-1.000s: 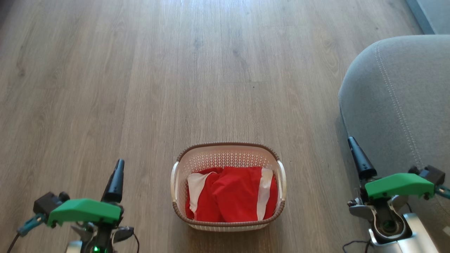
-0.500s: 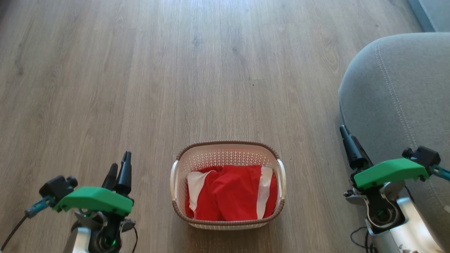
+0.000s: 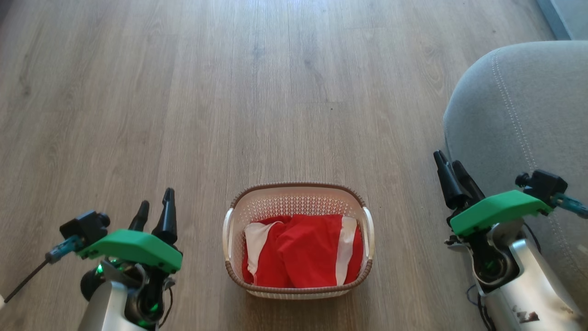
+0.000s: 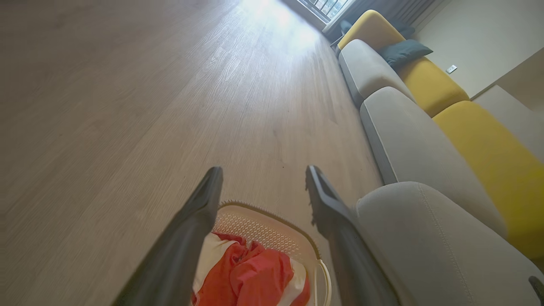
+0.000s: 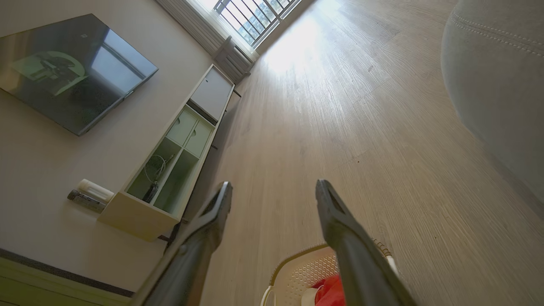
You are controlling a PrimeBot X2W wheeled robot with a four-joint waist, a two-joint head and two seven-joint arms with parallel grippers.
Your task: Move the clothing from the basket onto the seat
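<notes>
The clothing lies bunched in the basket on the floor, unmoved, hiding the basket's bottom. Both arms have pushed forward since a second ago. The left gripper and right gripper, jaws spread and empty, flank the basket. The seat is cut off at the right edge.

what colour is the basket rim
Brown, woven-look, on the cream basket; clearest in the head view.
</notes>
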